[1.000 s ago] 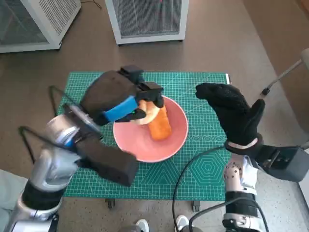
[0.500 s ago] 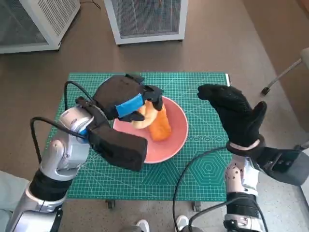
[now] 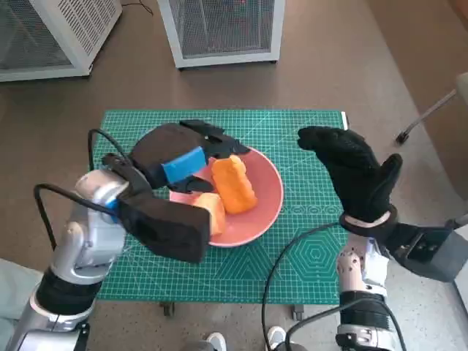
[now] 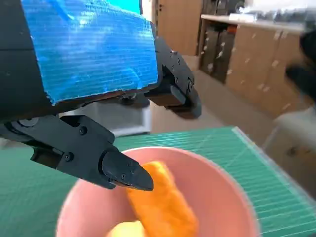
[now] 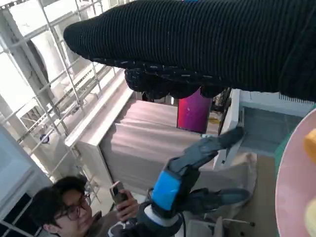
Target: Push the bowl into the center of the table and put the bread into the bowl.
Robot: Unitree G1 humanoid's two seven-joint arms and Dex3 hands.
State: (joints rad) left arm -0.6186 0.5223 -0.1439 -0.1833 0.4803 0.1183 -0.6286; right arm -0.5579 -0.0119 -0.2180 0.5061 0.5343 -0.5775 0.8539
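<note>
Orange bread [image 3: 234, 184] is lying inside the pink bowl [image 3: 267, 208] near the middle of the green-matted bench [image 3: 314, 241], just beside the empty, spread fingers of the left hand [image 3: 183, 157]. That hand should be lifting straight up, clear of the rim, without nudging the bowl, while the right hand [image 3: 355, 172] is hovering open and well apart.

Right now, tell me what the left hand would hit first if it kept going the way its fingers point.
Probably the right hand: the open left hand has its fingers pointing level over the pink bowl. Depth is unclear.
</note>
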